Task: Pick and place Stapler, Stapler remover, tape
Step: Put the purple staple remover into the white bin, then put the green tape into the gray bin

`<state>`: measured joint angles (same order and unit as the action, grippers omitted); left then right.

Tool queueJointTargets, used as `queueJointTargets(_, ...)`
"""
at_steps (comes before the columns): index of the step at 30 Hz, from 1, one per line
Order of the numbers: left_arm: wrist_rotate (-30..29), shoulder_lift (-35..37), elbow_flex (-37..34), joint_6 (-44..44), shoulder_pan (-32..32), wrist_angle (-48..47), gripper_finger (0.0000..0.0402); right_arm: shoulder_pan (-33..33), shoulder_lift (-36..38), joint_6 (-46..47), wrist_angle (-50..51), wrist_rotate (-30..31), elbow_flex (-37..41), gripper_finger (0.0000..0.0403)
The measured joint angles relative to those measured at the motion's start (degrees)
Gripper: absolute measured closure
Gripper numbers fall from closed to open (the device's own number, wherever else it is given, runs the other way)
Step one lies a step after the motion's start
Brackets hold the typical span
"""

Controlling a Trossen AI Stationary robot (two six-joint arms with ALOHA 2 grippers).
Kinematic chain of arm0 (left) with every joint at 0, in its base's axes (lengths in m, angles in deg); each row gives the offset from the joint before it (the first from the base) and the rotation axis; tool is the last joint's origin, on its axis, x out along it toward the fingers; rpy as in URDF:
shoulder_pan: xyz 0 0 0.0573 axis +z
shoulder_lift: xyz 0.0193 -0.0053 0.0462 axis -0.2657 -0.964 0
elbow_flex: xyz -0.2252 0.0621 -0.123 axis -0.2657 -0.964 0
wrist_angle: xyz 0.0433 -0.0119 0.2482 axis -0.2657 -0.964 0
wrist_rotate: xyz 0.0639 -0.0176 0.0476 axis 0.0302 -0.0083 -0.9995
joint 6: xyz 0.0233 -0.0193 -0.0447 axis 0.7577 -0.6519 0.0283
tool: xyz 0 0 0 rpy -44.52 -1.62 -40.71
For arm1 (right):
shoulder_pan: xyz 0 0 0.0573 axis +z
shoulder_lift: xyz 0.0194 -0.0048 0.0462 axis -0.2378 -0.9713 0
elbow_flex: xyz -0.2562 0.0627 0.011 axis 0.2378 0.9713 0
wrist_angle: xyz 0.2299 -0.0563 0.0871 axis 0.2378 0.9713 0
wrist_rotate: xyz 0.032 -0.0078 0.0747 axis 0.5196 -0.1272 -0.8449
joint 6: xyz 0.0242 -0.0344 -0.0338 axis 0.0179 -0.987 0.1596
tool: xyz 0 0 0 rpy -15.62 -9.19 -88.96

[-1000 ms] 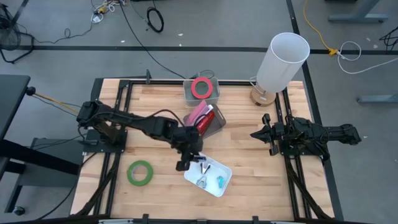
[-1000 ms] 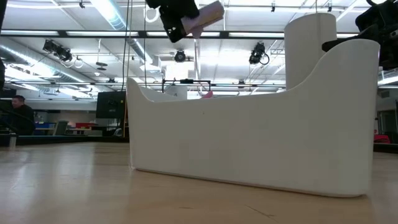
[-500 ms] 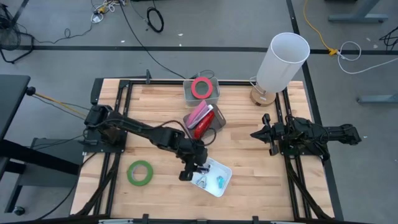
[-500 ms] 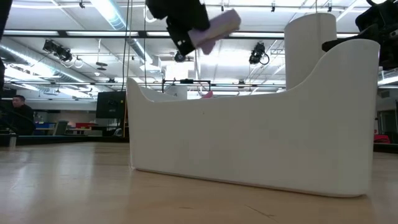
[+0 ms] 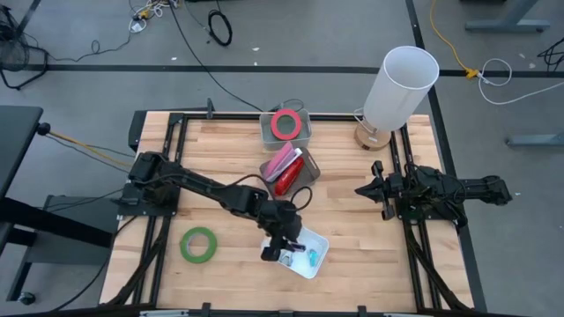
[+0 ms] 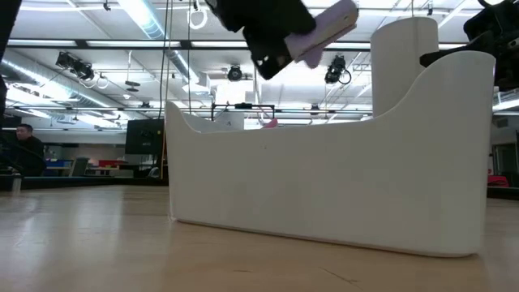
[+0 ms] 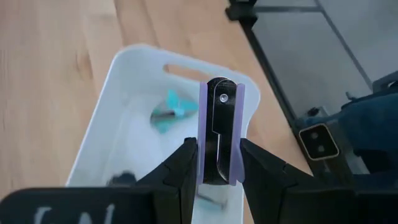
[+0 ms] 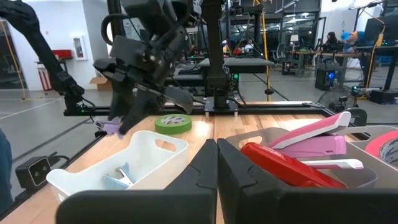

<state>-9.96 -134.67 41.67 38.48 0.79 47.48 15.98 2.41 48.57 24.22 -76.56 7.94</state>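
- Left gripper (image 7: 217, 163) clamped on a small purple staple remover (image 7: 221, 134), hovering over the white tray (image 7: 99, 134).
- Looks light, rigid, slick; gripped across its flat sides.
- Right gripper (image 5: 374, 190) shut, parked at the table's right edge.

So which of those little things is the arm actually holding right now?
Find the white tray near the front middle of the wooden table. Just above it hangs the left gripper, shut on a small lilac and black staple remover. The tray's other small items, one teal, lie loose inside; this one alone is pinched between dark fingers.
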Motion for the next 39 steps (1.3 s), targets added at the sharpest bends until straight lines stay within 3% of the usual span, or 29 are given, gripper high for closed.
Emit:
queueJointTargets(7,0.03,0.00,0.00,0.19,-0.12,5.97,0.0287,0.00,0.00,0.00,0.00,0.00,0.00,0.0401)
queueJointTargets(17,-0.08,0.00,0.00,0.10,-0.11,6.22,0.0284,0.00,0.00,0.00,0.00,0.00,0.00,0.0401)
queueJointTargets(32,-0.04,0.00,0.00,0.40,-0.08,6.22,0.0164,0.01,0.00,0.01,0.02,0.01,0.00,0.0401)
queueJointTargets(39,-0.04,0.00,0.00,0.37,-0.01,6.21,0.0154,0.00,0.00,0.00,0.02,0.01,0.00,0.0401)
